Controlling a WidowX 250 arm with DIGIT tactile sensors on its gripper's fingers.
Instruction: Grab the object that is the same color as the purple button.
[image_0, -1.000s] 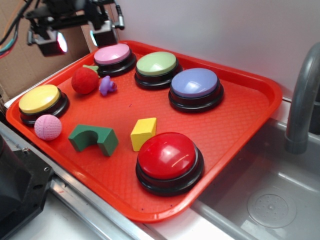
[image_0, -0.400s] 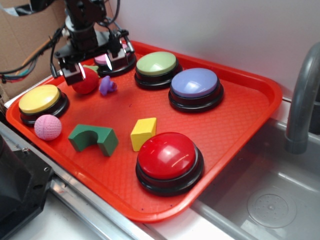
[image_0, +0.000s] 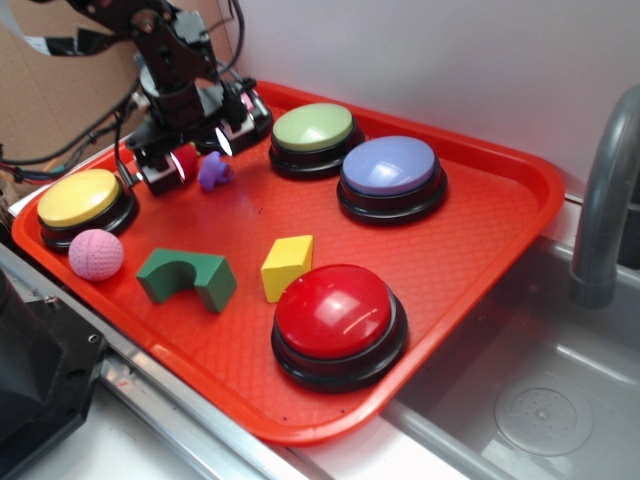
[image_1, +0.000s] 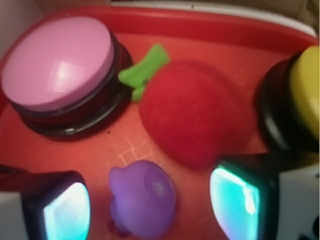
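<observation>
The hand (image_0: 196, 152) hangs low over the far left part of the red tray (image_0: 480, 240), its two fingers spread apart. In the wrist view the small purple toy (image_1: 142, 197) lies on the tray floor in the gap between the fingertips (image_1: 65, 210), touching neither as far as the blurred picture lets one judge. In the exterior view the same toy (image_0: 213, 171) sits just beside the right-hand finger.

Crowding it is the fuzzy red ball (image_1: 192, 117) with its green leaf (image_1: 145, 70), just behind the toy and very near one finger; in the exterior view most of the ball is hidden by the hand. The pink button (image_1: 57, 62) stands close behind on the other side, and the yellow button (image_0: 78, 198) lies off to the near left.

The purple button (image_0: 390, 166) sits well apart to the right, beside the green button (image_0: 314, 127). Nearer the front are the pink dimpled ball (image_0: 96, 253), a green arch block (image_0: 187, 277), a yellow block (image_0: 286, 266) and the red button (image_0: 337, 312). A grey faucet (image_0: 605, 200) rises over the sink (image_0: 540, 400) at the right.
</observation>
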